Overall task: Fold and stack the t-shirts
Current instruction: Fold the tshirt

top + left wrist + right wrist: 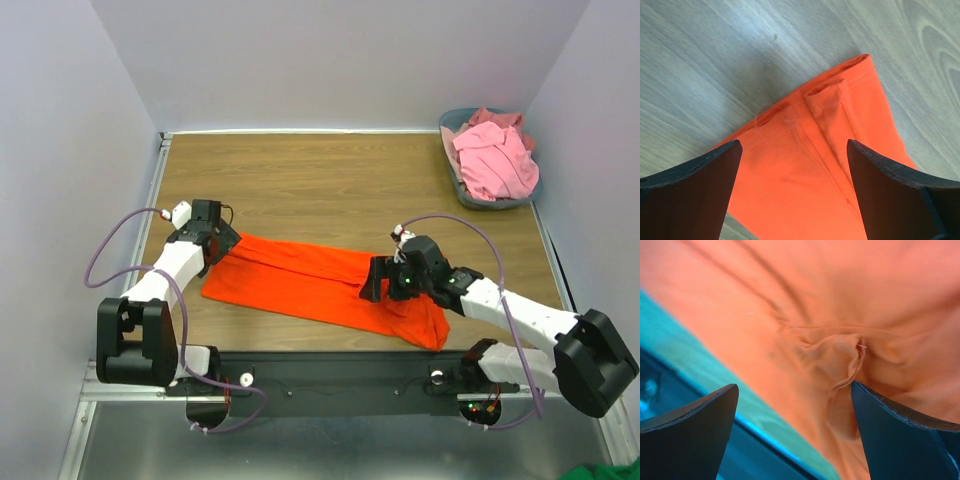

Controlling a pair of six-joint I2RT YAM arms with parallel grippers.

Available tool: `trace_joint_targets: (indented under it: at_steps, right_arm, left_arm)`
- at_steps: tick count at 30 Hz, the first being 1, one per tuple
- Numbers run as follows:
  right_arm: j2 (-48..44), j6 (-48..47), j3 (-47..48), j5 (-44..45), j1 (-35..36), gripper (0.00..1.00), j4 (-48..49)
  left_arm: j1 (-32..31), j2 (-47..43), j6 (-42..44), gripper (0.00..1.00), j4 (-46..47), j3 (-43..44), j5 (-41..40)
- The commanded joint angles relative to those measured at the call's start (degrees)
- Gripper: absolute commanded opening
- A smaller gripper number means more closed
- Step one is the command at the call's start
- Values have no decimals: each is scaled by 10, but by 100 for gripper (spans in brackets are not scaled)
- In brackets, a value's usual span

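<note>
The orange-red t-shirt (310, 280) lies folded into a long band across the near part of the table. My left gripper (222, 247) is open over its left end; the left wrist view shows the hemmed cloth corner (840, 105) between the spread fingers (695, 195). My right gripper (372, 283) is open low over the shirt's right part; the right wrist view shows a bunched fold of cloth (840, 360) between its fingers (905, 435). Neither gripper holds cloth. Pale pink t-shirts (492, 160) lie piled in the basket.
The grey-blue plastic basket (452, 172) stands at the far right corner of the wooden table (320, 180). The black rail (330, 375) with the arm bases runs along the near edge, close below the shirt. White walls close in the sides and back.
</note>
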Motion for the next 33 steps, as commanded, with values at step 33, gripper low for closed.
trace_joint_targets:
  at_steps: [33]
  right_arm:
    - [248, -81, 141, -134, 92, 100, 203]
  left_arm:
    - [-30, 0, 6, 98, 64, 23, 65]
